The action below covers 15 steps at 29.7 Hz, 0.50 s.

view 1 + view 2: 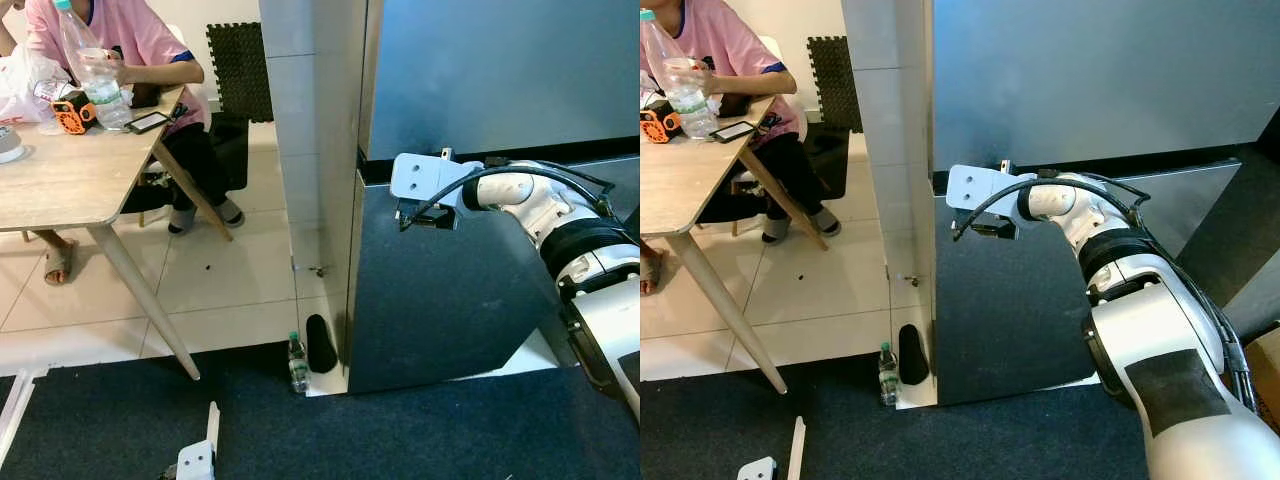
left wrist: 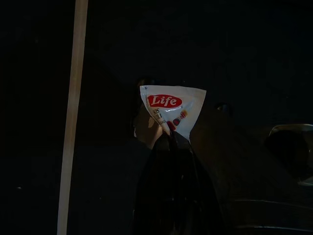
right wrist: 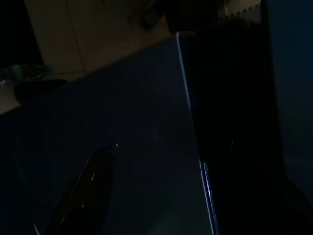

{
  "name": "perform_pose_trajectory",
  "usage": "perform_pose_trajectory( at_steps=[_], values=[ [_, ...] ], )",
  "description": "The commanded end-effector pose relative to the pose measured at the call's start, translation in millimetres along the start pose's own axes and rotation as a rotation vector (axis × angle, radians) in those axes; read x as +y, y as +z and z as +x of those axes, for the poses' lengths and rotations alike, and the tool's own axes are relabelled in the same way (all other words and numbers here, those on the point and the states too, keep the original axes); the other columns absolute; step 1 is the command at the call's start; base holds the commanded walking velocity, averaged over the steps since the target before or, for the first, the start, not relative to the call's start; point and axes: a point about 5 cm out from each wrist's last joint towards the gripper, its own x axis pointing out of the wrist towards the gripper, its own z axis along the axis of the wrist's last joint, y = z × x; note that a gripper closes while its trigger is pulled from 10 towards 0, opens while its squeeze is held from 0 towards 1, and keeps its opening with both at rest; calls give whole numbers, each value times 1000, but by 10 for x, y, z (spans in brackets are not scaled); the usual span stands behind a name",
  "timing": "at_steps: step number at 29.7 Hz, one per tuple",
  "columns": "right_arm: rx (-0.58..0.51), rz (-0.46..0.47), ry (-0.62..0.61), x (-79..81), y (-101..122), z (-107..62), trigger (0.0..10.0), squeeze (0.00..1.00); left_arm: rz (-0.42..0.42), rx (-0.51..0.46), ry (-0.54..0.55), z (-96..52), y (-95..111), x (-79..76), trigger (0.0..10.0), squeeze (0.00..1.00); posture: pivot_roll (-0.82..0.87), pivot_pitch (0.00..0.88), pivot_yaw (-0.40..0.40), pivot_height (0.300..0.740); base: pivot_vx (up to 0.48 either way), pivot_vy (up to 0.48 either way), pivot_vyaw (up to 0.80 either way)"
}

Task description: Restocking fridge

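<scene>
Tiled floor beside fridge (image 1: 480,80), right gripper (image 1: 405,215) at lower door (image 1: 440,300) edge

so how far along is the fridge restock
Early. The lower fridge door looks shut. The right gripper is at that door's top edge. The left gripper holds a white Life sachet, not yet in the fridge. A bottle stands on the floor by the fridge.
</scene>
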Motion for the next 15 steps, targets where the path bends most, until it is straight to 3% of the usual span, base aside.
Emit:
perform_pose_trajectory(
  at_steps=[1,7,15],
  values=[
    [15,-5,2,1,13,13,10000,0,4,81,15,-39,-209,68,10000,0,-13,0,-26,740,0,0,0],
    [69,-110,47,100,8,72,10000,0,1,88,17,-46,-243,75,10000,0,-15,4,-30,740,0,0,0],
    [55,-124,98,278,56,179,10000,0,-2,94,16,-50,-275,71,10000,0,-15,17,-33,740,0,0,0]
  ],
)
